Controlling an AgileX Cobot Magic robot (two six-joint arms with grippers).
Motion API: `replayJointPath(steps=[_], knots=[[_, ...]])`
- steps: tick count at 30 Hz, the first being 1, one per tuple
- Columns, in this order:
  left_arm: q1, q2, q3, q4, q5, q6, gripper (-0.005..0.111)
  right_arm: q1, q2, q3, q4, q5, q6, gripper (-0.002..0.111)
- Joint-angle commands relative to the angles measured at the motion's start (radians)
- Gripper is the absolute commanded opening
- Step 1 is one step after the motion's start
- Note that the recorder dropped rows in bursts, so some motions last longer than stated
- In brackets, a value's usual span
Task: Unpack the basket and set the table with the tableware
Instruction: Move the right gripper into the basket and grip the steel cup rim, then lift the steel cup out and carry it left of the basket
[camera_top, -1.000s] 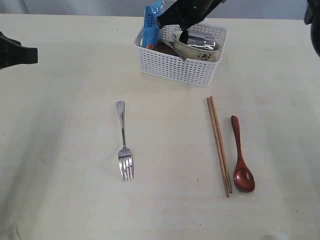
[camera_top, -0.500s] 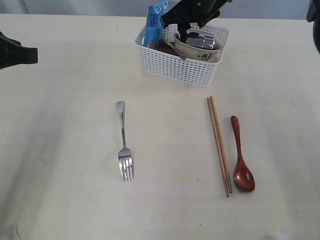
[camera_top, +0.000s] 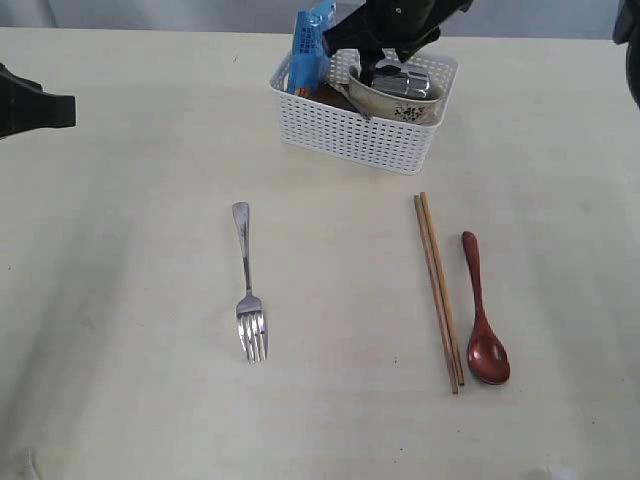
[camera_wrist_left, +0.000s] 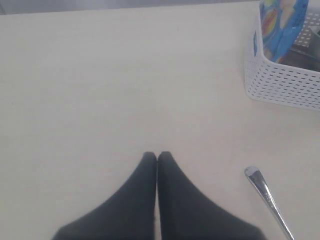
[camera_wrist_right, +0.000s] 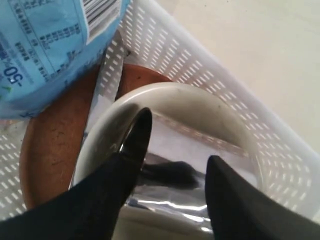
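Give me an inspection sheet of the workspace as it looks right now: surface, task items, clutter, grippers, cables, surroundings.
Surface: table, pale cream, bare between the items.
Job's things: fork, chopsticks and spoon laid out on the table. The basket holds the bowl with the steel mug inside it, and the brown plate beneath.
Clutter: blue snack packet standing in the basket.
Grippers: left gripper shut above bare table. Right gripper has its jaws apart over the mug, and no grip is evident.
Cables: nothing seen.
Surroundings: grey background beyond the far edge.
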Motion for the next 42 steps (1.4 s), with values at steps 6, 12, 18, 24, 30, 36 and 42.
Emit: replayJointPath(steps=[6, 12, 18, 24, 30, 36, 42], knots=[[-0.007, 0.000, 0.006, -0.011, -0.006, 0.000, 0.000, -0.004, 0.035, -0.005, -0.042, 0.008, 0.091, 0.046], [-0.007, 0.000, 0.006, -0.011, -0.010, 0.000, 0.000, 0.005, 0.019, -0.036, -0.203, 0.130, 0.150, 0.022], [-0.007, 0.000, 0.006, -0.011, -0.013, 0.000, 0.000, 0.005, 0.019, -0.041, -0.205, 0.167, 0.150, 0.018], [-0.007, 0.000, 0.006, -0.011, -0.013, 0.000, 0.000, 0.005, 0.019, -0.041, -0.251, 0.166, 0.152, 0.000], [-0.007, 0.000, 0.006, -0.011, -0.013, 0.000, 0.000, 0.005, 0.017, -0.043, -0.279, 0.140, 0.152, 0.000], [-0.007, 0.000, 0.006, -0.011, -0.013, 0.000, 0.000, 0.005, -0.052, -0.043, -0.281, 0.110, 0.152, 0.000], [-0.007, 0.000, 0.006, -0.011, -0.013, 0.000, 0.000, 0.005, -0.139, -0.043, -0.200, 0.124, 0.066, 0.000]])
